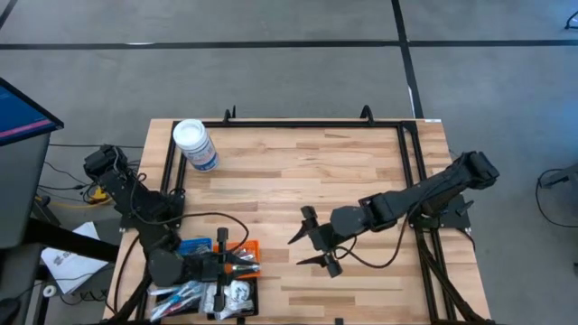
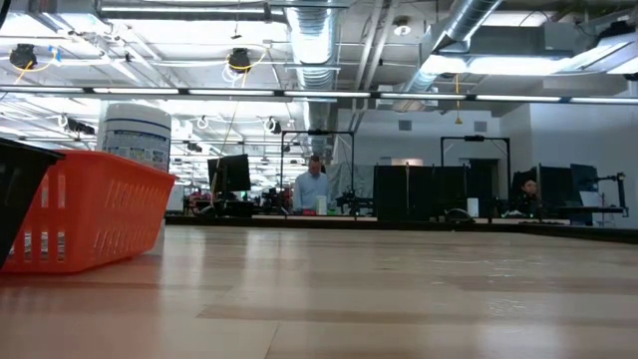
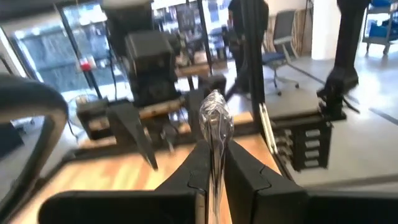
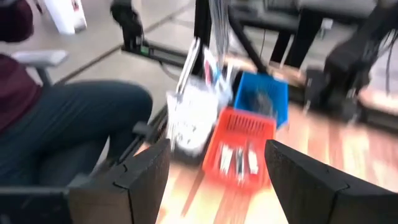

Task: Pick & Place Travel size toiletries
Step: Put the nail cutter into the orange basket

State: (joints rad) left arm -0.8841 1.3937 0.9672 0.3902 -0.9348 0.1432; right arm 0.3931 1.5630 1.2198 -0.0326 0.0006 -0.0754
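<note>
Travel size toiletries, slim silvery-blue tubes and clear-wrapped white packets, lie heaped at the worktop's near left corner beside an orange square tray. We judge them light, slippery and crinkly, best pinched mid-length. Left tool is clamped on a silvery wrapped stick; right tool hangs spread and empty over bare wood.

The high view looks straight down on the table; the low view skims it, sharing the orange tray.
</note>
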